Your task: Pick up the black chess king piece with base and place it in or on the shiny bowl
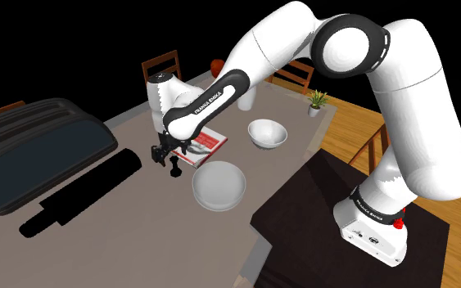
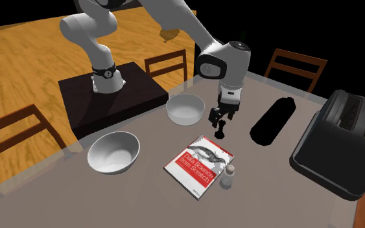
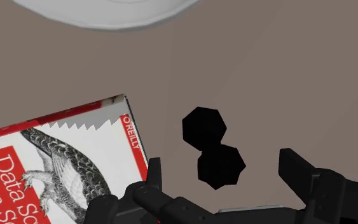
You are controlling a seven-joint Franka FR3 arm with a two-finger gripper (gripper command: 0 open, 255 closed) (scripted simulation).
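Black fingers of the gripper are standing wide apart, straddling the black chess king without touching it. The king is standing on the grey-brown table, just beside the red-and-white book, a pale bowl sitting near.

Flat, even, moderately bright light lies over the grey-brown table, with a black area beyond it.

Bare table lay open around the black king. A red book lay just beside it, while a grey-white bowl and a black cylinder stood near.
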